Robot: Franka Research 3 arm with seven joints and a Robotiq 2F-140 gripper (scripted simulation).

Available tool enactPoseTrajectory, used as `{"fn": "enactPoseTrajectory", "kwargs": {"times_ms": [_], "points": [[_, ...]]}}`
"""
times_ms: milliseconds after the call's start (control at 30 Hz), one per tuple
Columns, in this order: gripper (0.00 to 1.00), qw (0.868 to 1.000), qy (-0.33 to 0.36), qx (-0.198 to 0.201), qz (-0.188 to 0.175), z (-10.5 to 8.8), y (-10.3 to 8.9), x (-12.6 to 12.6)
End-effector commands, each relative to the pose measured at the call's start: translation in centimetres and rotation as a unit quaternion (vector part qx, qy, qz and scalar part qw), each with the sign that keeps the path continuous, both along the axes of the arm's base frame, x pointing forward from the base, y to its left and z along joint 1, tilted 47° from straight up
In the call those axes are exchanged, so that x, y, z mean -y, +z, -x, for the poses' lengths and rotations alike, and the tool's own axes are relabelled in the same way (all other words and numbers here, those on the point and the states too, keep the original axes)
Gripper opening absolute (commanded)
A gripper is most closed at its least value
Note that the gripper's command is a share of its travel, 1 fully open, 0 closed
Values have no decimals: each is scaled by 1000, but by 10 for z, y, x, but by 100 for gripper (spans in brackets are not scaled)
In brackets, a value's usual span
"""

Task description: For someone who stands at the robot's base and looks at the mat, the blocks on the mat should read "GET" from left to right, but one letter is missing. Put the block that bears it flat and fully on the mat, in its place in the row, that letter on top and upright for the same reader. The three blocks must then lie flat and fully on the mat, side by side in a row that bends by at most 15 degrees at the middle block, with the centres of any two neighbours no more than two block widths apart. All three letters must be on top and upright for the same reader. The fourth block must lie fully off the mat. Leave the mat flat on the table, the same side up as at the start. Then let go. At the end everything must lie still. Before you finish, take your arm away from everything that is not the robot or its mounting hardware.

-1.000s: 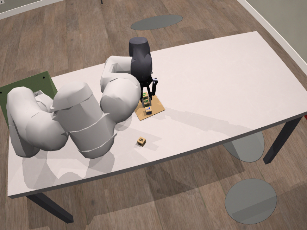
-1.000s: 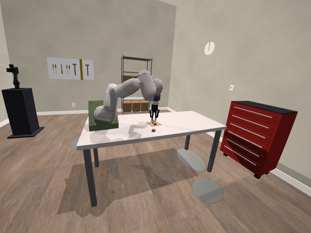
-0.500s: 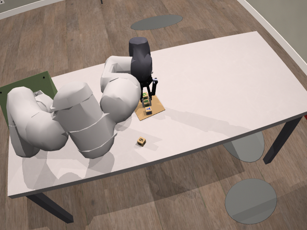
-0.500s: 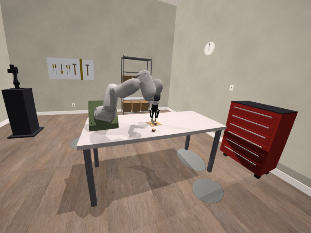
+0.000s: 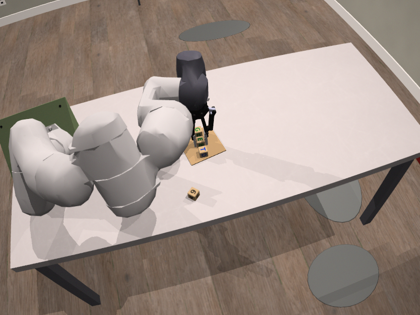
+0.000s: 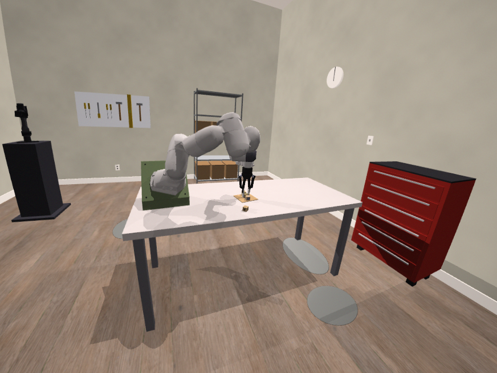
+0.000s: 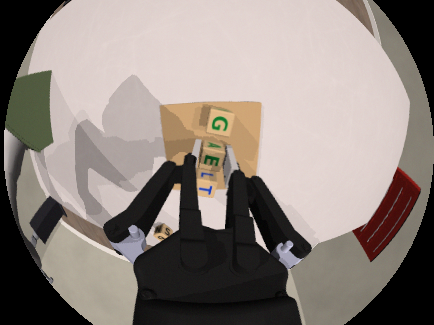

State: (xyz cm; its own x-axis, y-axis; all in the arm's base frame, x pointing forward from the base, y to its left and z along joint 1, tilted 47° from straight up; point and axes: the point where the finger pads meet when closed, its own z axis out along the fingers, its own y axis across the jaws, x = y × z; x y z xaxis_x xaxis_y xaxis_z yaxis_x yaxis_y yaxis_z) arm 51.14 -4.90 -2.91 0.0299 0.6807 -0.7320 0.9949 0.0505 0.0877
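I have the gripper low over the mat, which lies about mid-table, a little nearer the base end than the far short edge; its fingers flank the E block, the middle of the row; they are narrow but just slack, so I judge the block released, no longer pinched. The G block sits toward the far long edge and the T block toward the near long edge, all three close together in a fairly straight line on the mat; from the wrist view the letters look upright for a reader at the near long edge. The fourth block, showing a 6, rests well off the mat toward the near long edge. I take this as the letting-go step; next I should widen the fingers fully, then lift straight up without brushing G or T, since both stand just beside the fingertips.
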Motion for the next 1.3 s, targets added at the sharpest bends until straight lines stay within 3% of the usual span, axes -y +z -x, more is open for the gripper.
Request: {"fn": "enactPoseTrajectory", "kwargs": {"times_ms": [0, 800, 1267], "points": [[26, 1000, -1, 2, -1, -1, -1, 1], [28, 1000, -1, 2, -1, 0, 8, -9], [28, 1000, -1, 2, -1, 7, 54, -58]]}}
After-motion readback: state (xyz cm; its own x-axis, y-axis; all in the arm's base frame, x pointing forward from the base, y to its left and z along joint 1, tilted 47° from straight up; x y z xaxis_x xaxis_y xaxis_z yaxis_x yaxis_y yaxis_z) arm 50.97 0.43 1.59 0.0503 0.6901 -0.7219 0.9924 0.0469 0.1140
